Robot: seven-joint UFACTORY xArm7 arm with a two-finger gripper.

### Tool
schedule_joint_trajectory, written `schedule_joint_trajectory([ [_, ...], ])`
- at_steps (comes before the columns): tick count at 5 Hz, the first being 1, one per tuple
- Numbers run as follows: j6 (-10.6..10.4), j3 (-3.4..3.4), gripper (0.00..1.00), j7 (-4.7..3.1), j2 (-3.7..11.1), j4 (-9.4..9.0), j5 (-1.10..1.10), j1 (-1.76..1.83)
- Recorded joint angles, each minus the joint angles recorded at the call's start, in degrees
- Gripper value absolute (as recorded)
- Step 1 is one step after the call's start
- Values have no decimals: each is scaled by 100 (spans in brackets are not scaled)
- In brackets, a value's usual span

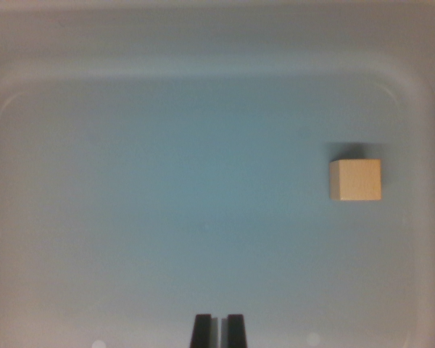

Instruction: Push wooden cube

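1. Only the tips of the dark two-fingered gripper (218, 330) show, cut off by the bottom edge of the wrist view; the rest of it and the arm lie out of frame.
2. Its two black fingertips (201, 331) stand side by side with only a thin pale sliver between them, so the gripper is closed and holds nothing.
3. One small light-coloured wooden cube (355, 180) rests on the floor of a pale, shallow tray with rounded corners (203, 61). Taking the gripper as landmark, the cube sits up and toward the wrist view's right of it, well apart, with no contact.
4. The cube's top face and a narrow strip of its side facing the wrist view's left are visible; its other sides are hidden. A dark shadow lies just behind it, on the side away from the gripper.
5. The picture is soft and hazy, so the cube's grain and edges are hard to make out, as is the tray's material.
6. The tray's rim shows faintly along the top and both sides; its near edge beside the gripper is cut off.
7. Count: one cube, one gripper, one tray.
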Motion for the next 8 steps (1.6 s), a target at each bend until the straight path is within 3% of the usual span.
schedule_joint_trajectory([
  [4,-30,-8,0,-16,16,-18,3,-5],
  [8,-199,-50,0,-104,109,-121,22,-34],
])
